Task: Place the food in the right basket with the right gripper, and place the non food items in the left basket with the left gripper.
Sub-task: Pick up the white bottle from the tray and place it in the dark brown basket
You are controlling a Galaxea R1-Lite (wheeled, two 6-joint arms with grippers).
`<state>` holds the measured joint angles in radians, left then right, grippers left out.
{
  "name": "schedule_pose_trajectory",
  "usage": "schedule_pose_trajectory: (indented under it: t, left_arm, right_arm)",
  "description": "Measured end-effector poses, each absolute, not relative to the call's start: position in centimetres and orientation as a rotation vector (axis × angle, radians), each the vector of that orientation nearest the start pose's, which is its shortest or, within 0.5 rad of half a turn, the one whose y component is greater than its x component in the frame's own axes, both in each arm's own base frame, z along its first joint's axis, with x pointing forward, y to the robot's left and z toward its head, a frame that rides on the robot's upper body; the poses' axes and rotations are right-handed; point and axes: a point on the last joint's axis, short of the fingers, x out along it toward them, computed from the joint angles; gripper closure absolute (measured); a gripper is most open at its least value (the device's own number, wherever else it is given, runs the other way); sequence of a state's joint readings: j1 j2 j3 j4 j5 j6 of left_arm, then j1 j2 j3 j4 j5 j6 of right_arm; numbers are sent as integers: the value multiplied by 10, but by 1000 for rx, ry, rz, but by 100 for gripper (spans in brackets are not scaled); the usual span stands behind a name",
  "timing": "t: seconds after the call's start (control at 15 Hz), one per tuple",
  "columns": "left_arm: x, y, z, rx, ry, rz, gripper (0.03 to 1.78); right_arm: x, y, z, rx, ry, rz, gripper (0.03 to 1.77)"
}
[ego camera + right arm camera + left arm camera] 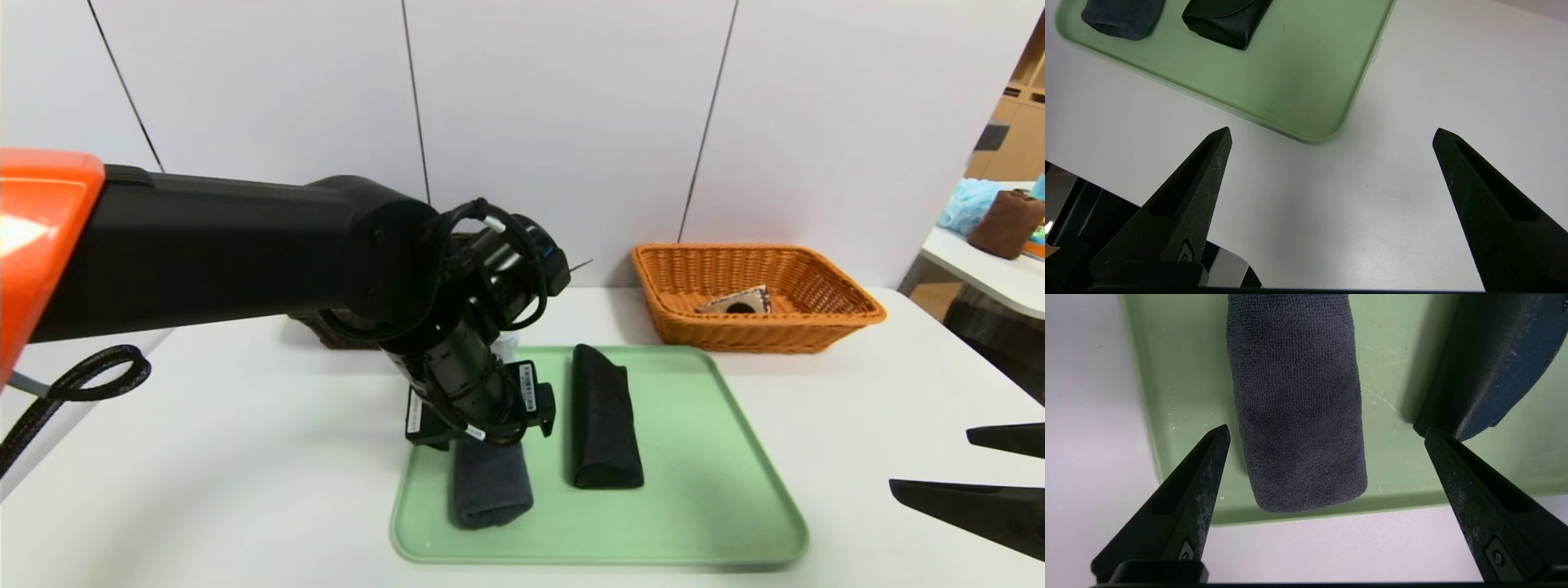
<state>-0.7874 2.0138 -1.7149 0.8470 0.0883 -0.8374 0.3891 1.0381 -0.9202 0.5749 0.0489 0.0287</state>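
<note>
Grey terry towel roll [1298,400] lies at the green tray's [718,490] 8 o'clock corner, long axis running 12 to 6, centred between the left gripper's [1325,433] spread, empty jaws. A black case [604,416] crowds its 3 o'clock side. Right gripper [1331,134] hangs released above bare counter [898,392], farther away.

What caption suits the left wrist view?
Open left claw above a rolled grey towel on the green tray.

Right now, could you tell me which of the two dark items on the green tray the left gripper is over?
The grey rolled towel: the open left gripper straddles it. The black case lies apart, beside it.
</note>
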Motion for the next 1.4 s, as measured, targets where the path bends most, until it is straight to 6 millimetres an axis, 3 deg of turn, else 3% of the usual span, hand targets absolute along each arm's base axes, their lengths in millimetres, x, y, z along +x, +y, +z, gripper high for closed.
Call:
schedule_pose_trajectory:
  t: [0.47, 0.8, 1.4]
  left_arm:
    - [266, -260, 180, -228, 1226, -110, 12]
    - [270, -258, 179, -233, 1230, -98, 12]
    - [253, -244, 218, -279, 1134, -161, 12]
  right_arm:
    - [100, 42, 247, -89, 696, 416, 11]
    - [100, 43, 247, -92, 697, 418, 11]
    - [103, 44, 245, -94, 695, 421, 11]
